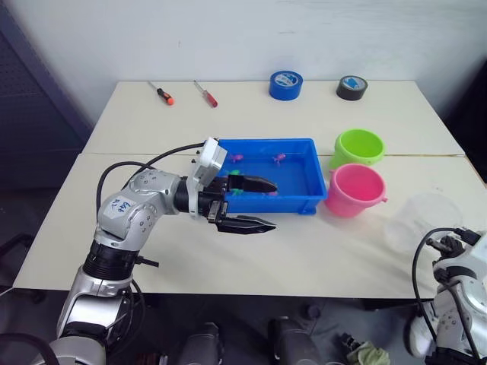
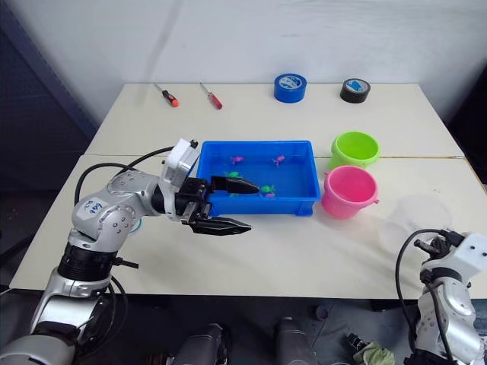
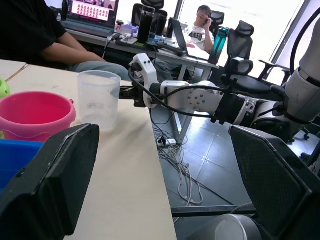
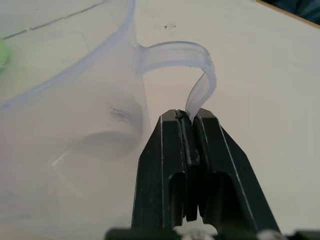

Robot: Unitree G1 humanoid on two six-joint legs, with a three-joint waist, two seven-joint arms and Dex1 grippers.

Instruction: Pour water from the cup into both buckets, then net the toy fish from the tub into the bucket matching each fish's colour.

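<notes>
Transparent plastic, the cup [image 1: 422, 220] stands at the tabletop's right front edge, its thin handle [image 4: 192, 70] pinched by the closed right gripper [image 4: 189, 120]. Such a narrow pinch may let it swing and spill. The left gripper [image 1: 251, 205] hangs open, empty, at the blue tub's [image 1: 300, 204] front-left corner.

A bright blue tub [image 1: 298, 199] is seen on a cream table [image 1: 251, 251], with tiny pink fish [image 1: 279, 158] and green fish [image 2: 265, 188] inside it. A lime green bucket [image 1: 359, 147] and a pink bucket [image 1: 355, 190] are set beside it. The cup [image 4: 70, 115] is clear and colourless. Black fingers [image 4: 165, 165] are shown on the right gripper [image 4: 188, 116]. A blue tape roll [image 1: 285, 84], a black tape roll [image 1: 352, 87], an orange-handled screwdriver [image 1: 162, 93] and a red-handled screwdriver [image 1: 206, 94] are noted.
</notes>
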